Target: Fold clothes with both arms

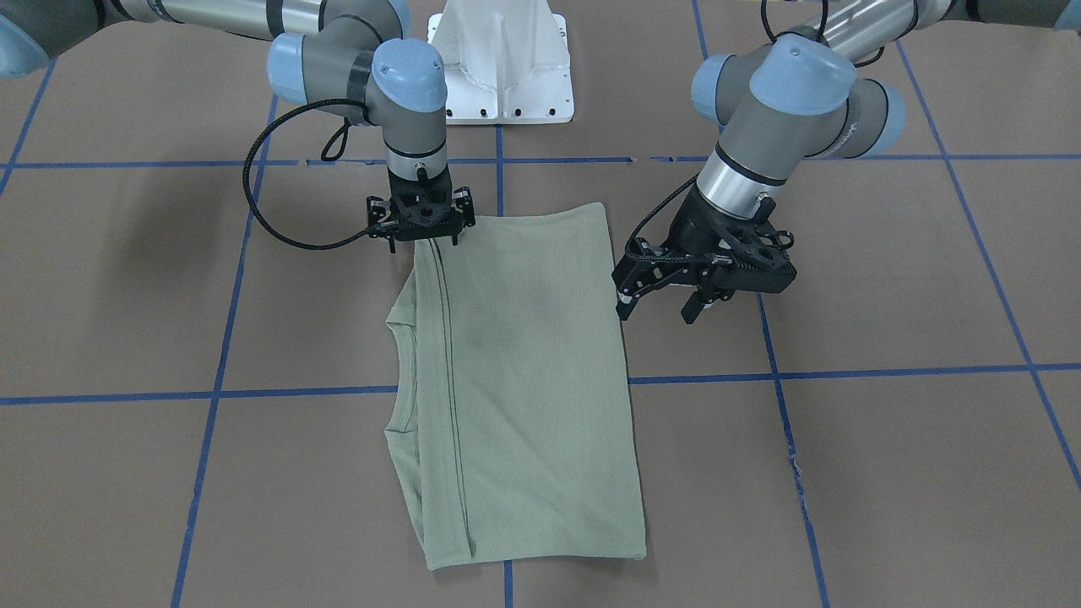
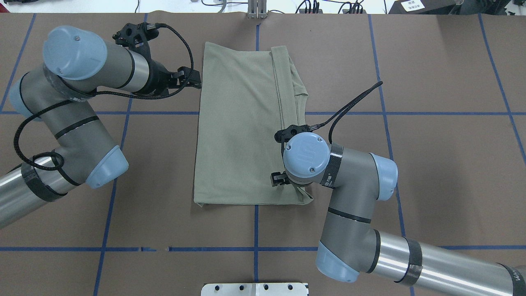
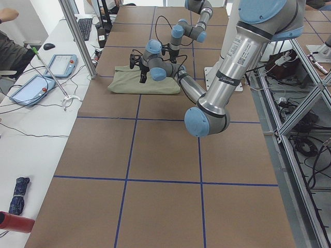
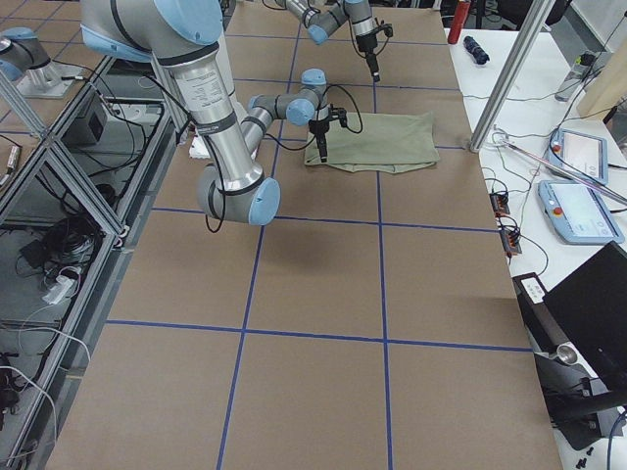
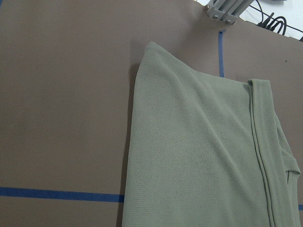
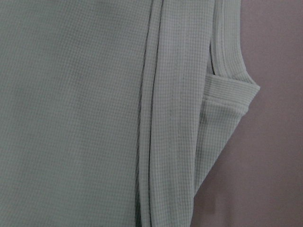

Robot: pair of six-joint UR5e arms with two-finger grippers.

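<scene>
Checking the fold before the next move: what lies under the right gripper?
The green shirt: the right gripper hangs over its folded edge band, at the corner nearest the robot. Brown table shows beside it. The cloth hides any layers underneath.

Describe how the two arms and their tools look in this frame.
Both the left arm and right arm are grey-and-silver jointed tubes with light blue caps and black bands. A black braided cable loops to each wrist. The left tool and right tool are black, two-fingered.

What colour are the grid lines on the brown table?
Blue; the lines show best in the overhead exterior view.
</scene>
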